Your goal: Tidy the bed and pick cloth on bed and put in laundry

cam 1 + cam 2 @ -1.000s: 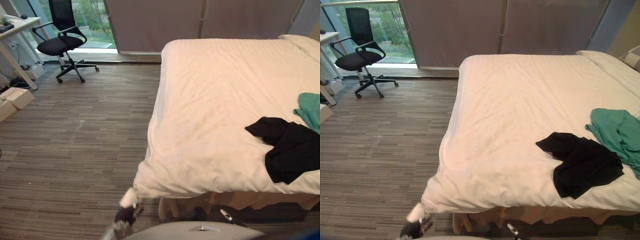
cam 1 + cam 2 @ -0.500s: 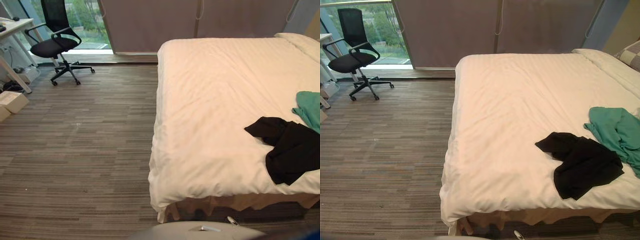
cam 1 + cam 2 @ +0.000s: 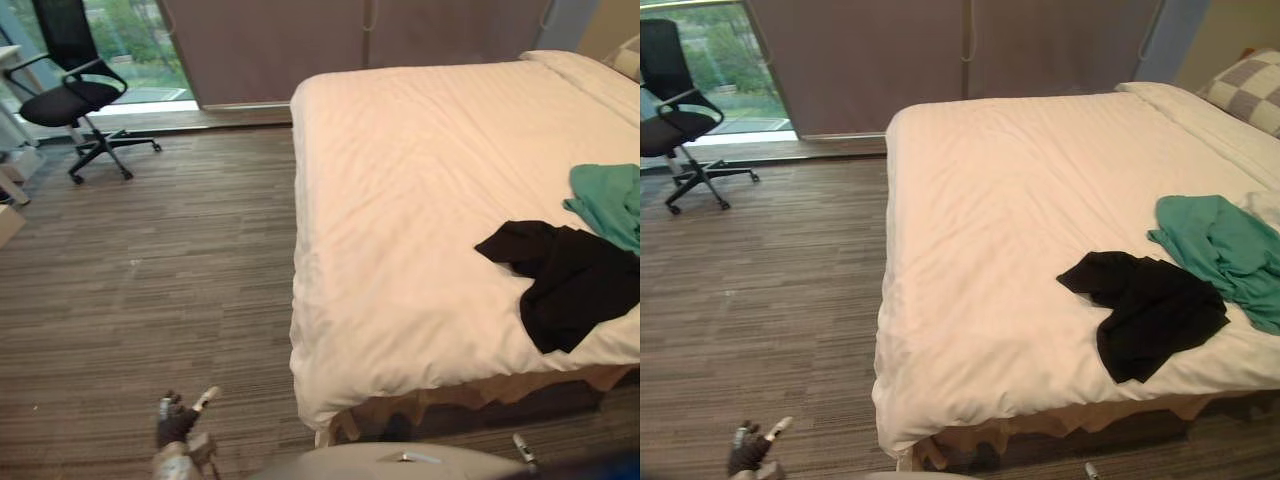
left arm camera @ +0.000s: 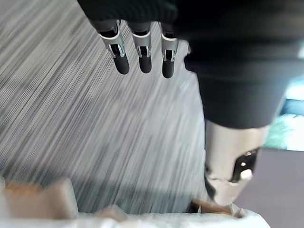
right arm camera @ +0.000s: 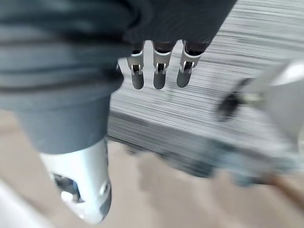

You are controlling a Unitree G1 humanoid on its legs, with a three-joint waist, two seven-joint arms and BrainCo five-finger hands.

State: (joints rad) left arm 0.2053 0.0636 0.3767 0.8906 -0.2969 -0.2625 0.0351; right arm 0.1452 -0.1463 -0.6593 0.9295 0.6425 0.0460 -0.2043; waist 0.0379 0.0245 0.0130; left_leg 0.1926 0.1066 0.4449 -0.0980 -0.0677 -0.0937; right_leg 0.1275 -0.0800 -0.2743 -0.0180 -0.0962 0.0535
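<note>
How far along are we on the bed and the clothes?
Done: the white duvet lies fairly smooth. In hand: nothing; the left hand and right hand are open and empty. Left: the black cloth and the green cloth lie on the duvet, to be picked up and taken to the laundry.

**Soft daylight from the far-left window**

Daylight comes in through the window (image 3: 140, 50) at the far left, beside the drawn blinds (image 3: 940, 50). It falls evenly on the white bed (image 3: 400, 200), whose creases cast only faint shadows. The floor (image 3: 150, 280) is dimmer, with deep shadow under the bed's foot. The black cloth (image 3: 1145, 310) shows few folds.
</note>
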